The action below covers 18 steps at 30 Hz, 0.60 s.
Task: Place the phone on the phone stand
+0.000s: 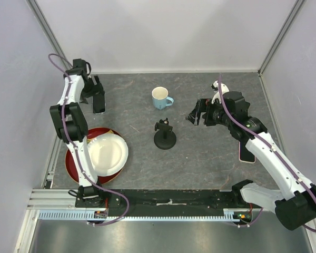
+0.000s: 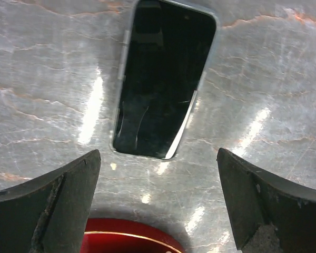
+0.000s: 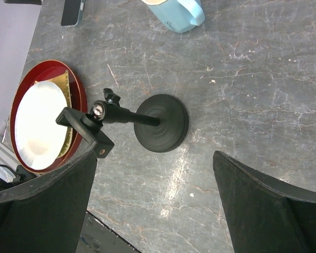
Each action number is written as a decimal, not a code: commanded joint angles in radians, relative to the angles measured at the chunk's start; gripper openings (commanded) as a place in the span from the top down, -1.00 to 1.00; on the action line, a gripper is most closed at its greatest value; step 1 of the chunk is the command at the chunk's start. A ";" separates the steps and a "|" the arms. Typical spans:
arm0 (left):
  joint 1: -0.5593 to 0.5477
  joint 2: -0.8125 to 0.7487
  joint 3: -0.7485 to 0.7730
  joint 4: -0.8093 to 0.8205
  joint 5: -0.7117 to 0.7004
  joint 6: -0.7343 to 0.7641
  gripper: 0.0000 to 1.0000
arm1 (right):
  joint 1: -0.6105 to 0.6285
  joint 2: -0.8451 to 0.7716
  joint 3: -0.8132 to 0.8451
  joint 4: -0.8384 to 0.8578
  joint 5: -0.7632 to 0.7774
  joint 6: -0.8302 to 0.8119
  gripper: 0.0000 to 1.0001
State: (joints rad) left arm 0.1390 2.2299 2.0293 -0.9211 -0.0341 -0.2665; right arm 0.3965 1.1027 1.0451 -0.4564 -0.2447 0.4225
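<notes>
i hover the left gripper (image 2: 158, 158), jaws spread wide, just over the phone (image 2: 163, 79), which lies flat and screen up at the far left of the table (image 1: 200, 153); the right gripper (image 3: 154, 157), equally agape, faces the phone stand (image 3: 147, 122) standing mid-table near a mug (image 1: 160, 98)

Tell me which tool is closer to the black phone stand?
Right. The right tool hovers just right of the stand; the left tool sits farther off, by a phone.

Robot lab test cell, most likely.
White panels (image 1: 163, 31) enclose a grey tabletop (image 1: 200, 153); aluminium rail (image 1: 47, 197) along the front.
</notes>
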 commanded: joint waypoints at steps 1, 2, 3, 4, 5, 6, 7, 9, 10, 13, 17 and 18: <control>0.056 -0.001 -0.006 0.025 0.053 0.056 -0.96 | -0.001 -0.029 -0.037 0.065 -0.034 0.004 -0.96; 0.057 0.007 -0.007 0.025 0.042 0.068 -0.97 | -0.001 -0.039 -0.043 0.090 -0.050 0.005 -0.96; 0.060 0.013 -0.006 0.025 0.037 0.091 -0.97 | -0.001 -0.046 -0.052 0.102 -0.059 0.005 -0.96; 0.065 0.019 -0.004 0.022 0.036 0.099 -0.98 | -0.001 -0.049 -0.056 0.119 -0.070 0.004 -0.96; 0.066 0.026 -0.004 0.022 0.037 0.110 -0.99 | -0.001 -0.056 -0.056 0.119 -0.077 0.002 -0.96; 0.079 0.033 -0.004 0.022 0.054 0.110 -0.99 | -0.001 -0.060 -0.057 0.122 -0.077 0.001 -0.96; 0.083 0.039 0.002 0.021 0.103 0.112 -0.99 | -0.001 -0.064 -0.059 0.130 -0.077 -0.002 -0.96; 0.089 0.066 0.029 0.013 0.143 0.121 -0.99 | -0.001 -0.073 -0.066 0.136 -0.077 -0.004 -0.96; 0.088 0.079 0.045 -0.008 0.152 0.122 -0.99 | -0.001 -0.076 -0.066 0.137 -0.076 -0.002 -0.96; 0.091 0.118 0.086 -0.028 0.186 0.128 -0.99 | 0.001 -0.087 -0.072 0.136 -0.076 -0.008 -0.96; 0.091 0.191 0.173 -0.083 0.195 0.119 -1.00 | -0.001 -0.092 -0.080 0.137 -0.070 -0.011 -0.96; 0.093 0.206 0.198 -0.093 0.206 0.116 -0.99 | -0.001 -0.092 -0.080 0.136 -0.070 -0.011 -0.96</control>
State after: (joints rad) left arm 0.2276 2.3844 2.1193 -0.9581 0.1116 -0.1848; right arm 0.3965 1.0264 0.9798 -0.3584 -0.3080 0.4217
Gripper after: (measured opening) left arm 0.994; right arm 0.982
